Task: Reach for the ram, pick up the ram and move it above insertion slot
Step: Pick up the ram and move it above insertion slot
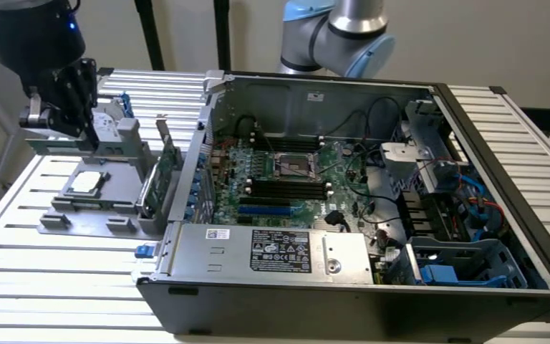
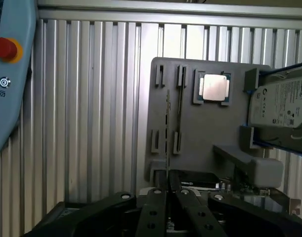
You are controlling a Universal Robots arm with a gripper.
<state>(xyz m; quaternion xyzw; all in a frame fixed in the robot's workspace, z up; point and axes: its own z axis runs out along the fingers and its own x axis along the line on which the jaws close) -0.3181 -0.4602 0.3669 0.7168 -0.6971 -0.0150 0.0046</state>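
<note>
One thin green edge is what you get of the ram (image 2: 166, 128) in the wrist view (it's seen edge-on), running straight out from between the fingertips of the gripper (image 2: 168, 185). The jaws are pinched narrow and look clamped on it, with its long axis parallel to the dark groove just beside it in the gray holder tray (image 2: 200, 138). From the exterior view, the gripper (image 1: 62, 132) hangs over that tray, and the motherboard's memory slots (image 1: 289, 188) sit well off toward the exterior view's right, inside the open computer case (image 1: 256, 301).
</note>
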